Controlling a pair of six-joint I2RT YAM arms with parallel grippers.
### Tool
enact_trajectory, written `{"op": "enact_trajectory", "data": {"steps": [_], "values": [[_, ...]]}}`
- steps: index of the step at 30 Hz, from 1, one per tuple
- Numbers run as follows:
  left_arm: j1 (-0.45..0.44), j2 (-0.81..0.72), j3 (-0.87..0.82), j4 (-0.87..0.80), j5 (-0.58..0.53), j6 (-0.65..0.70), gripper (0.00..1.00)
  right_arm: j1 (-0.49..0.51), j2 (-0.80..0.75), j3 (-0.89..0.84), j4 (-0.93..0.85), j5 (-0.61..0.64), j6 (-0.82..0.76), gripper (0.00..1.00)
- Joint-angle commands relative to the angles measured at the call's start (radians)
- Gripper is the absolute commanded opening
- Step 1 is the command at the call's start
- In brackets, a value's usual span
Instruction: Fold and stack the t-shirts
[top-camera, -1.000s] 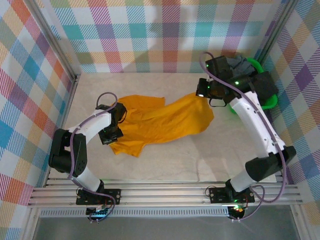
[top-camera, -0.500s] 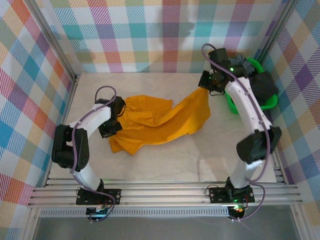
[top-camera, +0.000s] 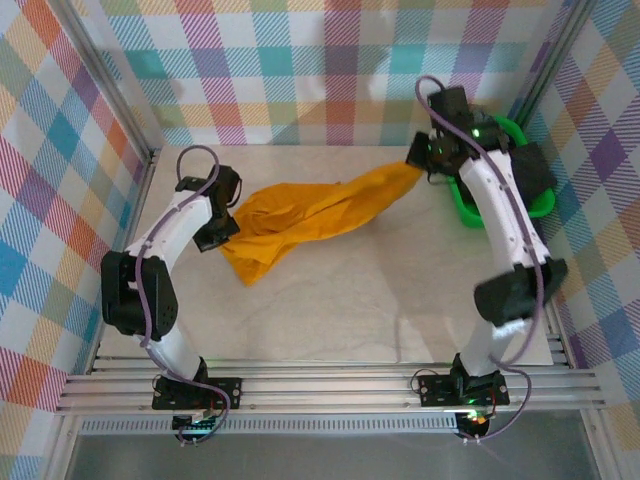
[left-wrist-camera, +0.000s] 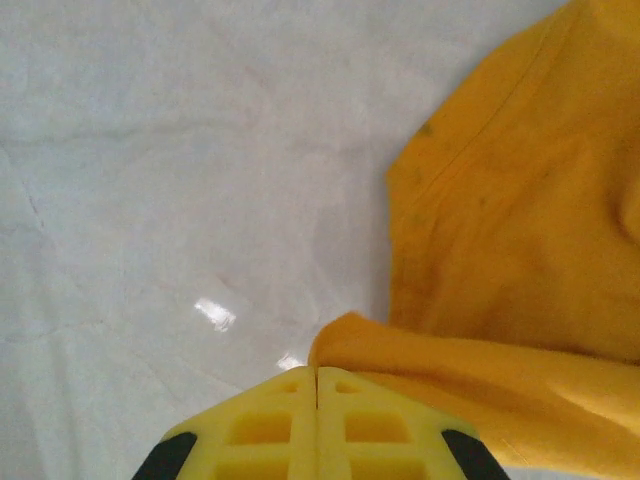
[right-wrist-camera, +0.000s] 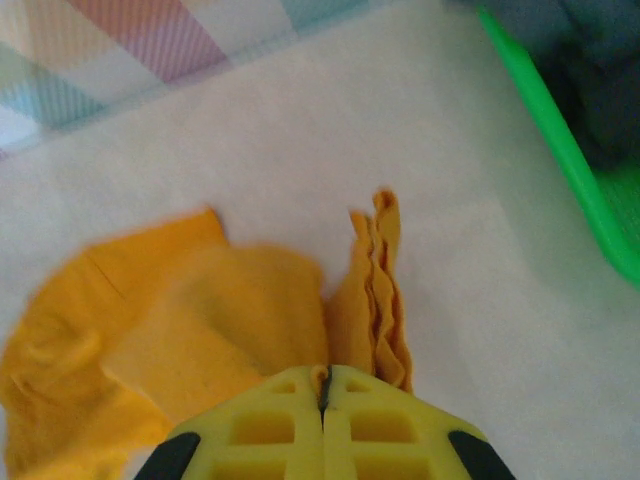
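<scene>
The mustard-orange t-shirt (top-camera: 310, 215) hangs stretched between my two grippers above the pale table (top-camera: 350, 300), bunched into a band from left to upper right. My left gripper (top-camera: 228, 218) is shut on the shirt's left edge; its yellow fingers (left-wrist-camera: 316, 425) are pressed together with a fold of orange cloth (left-wrist-camera: 500, 250) coming out of them. My right gripper (top-camera: 418, 160) is shut on the shirt's right end, the yellow fingers (right-wrist-camera: 322, 425) pinching pleated cloth (right-wrist-camera: 375, 290). Grey and charcoal t-shirts (top-camera: 520, 165) lie heaped in the green basket (top-camera: 470, 212).
The green basket's rim (right-wrist-camera: 565, 150) stands close on the right of my right gripper, against the chequered back wall (top-camera: 320, 70). Chequered side walls (top-camera: 60, 170) close in the table. Bare tabletop (left-wrist-camera: 180, 180) lies left of the shirt.
Both grippers have moved apart and towards the back wall, pulling the orange shirt from a loose spread shape into a taut, narrow band. Its lower left part has lifted and gathered.
</scene>
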Motion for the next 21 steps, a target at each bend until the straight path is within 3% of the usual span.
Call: {"op": "enact_trajectory", "data": {"steps": [1, 5, 14, 16, 18, 21], "values": [[0.01, -0.083, -0.096, -0.047, 0.012, 0.0, 0.0, -0.004, -0.214, -0.28, -0.011, -0.01, 0.081, 0.0], [0.01, -0.119, -0.173, -0.04, 0.006, 0.002, 0.0, -0.004, -0.343, -0.534, 0.045, -0.044, 0.139, 0.0], [0.01, -0.01, -0.133, -0.008, 0.01, -0.004, 0.0, -0.076, 0.029, -0.525, 0.254, -0.139, 0.146, 0.02], [0.01, -0.004, -0.128, -0.006, 0.003, -0.002, 0.0, -0.079, 0.059, -0.513, 0.258, -0.149, 0.153, 0.18], [0.009, -0.004, -0.13, -0.005, -0.002, -0.002, 0.0, -0.084, 0.072, -0.509, 0.23, -0.146, 0.167, 0.42], [0.01, -0.011, -0.137, -0.005, 0.0, 0.001, 0.0, -0.097, 0.039, -0.566, 0.2, -0.135, 0.186, 0.51]]}}
